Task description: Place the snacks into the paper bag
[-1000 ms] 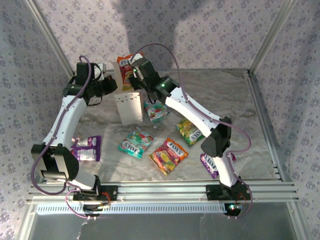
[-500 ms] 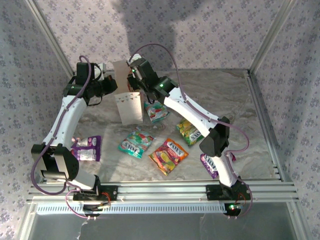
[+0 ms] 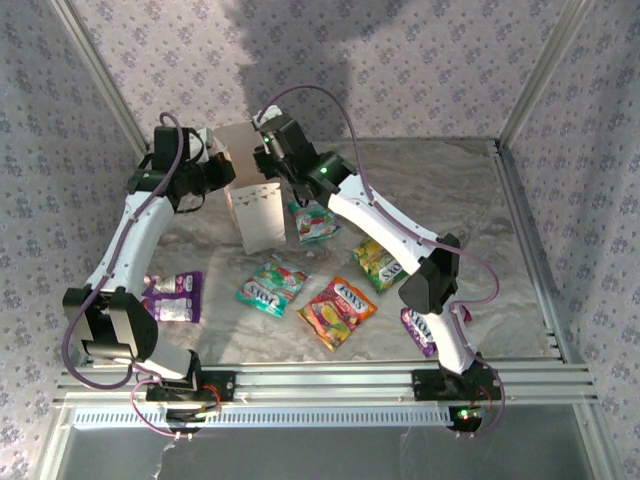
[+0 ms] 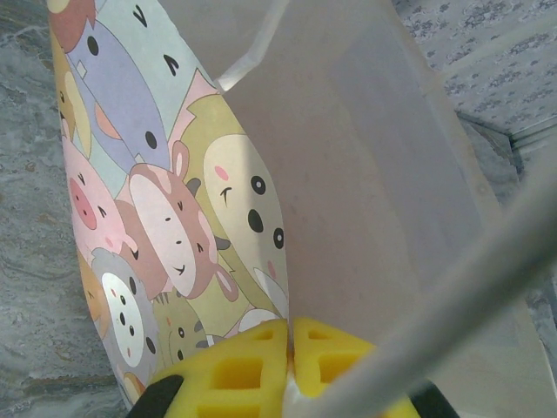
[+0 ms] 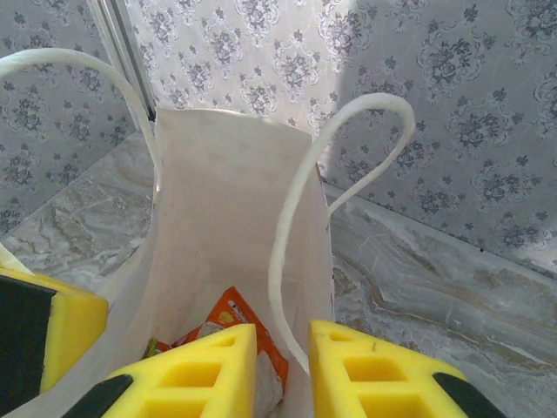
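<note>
The left claw [image 4: 289,353] is clamped on the rim of the paper bag [image 3: 258,215]. The right claw [image 5: 283,344] hangs over the bag's mouth, slightly parted and empty; an orange snack [image 5: 228,320] lies inside.

Marble table [image 3: 450,200] bears snacks [image 3: 338,311]; paper bag [image 3: 258,215].

Top view looks down from behind — both wrist views press close on the paper bag [image 3: 258,215].

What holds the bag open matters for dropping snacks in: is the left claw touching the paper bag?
Touching. The left wrist view shows the left claw shut, pinching the rim of the paper bag between its yellow pads.
</note>
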You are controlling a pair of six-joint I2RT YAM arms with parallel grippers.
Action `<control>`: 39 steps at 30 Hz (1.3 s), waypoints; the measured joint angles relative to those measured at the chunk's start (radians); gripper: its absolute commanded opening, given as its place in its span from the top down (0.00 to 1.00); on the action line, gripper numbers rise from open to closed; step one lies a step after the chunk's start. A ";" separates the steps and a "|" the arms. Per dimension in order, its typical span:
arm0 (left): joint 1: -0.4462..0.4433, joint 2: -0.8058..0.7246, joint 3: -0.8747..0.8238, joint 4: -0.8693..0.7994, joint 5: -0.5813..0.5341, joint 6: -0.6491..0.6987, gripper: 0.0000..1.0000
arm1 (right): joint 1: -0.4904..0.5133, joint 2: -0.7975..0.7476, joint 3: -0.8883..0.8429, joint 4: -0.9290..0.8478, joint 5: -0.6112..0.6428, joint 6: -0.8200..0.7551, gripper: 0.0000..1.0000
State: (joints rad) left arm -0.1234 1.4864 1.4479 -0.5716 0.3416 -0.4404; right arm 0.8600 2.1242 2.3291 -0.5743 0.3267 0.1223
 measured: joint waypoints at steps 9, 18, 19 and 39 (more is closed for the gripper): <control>0.006 -0.006 0.000 -0.007 -0.014 0.000 0.85 | 0.000 -0.018 -0.008 -0.058 0.011 0.000 0.75; 0.006 -0.010 0.012 -0.061 -0.068 -0.016 0.69 | -0.008 -0.177 -0.145 -0.045 0.056 0.000 0.75; 0.006 -0.010 0.020 -0.073 -0.074 -0.018 0.68 | -0.012 -0.195 -0.162 -0.043 0.061 0.000 0.75; -0.067 0.151 0.272 -0.293 -0.243 -0.024 0.75 | -0.214 -0.432 -0.519 0.034 0.074 0.082 0.72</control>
State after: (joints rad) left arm -0.1902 1.6379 1.7199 -0.8650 0.0982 -0.4648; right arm 0.6456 1.6924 1.8099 -0.5404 0.4007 0.2043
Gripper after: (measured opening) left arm 0.296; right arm 0.273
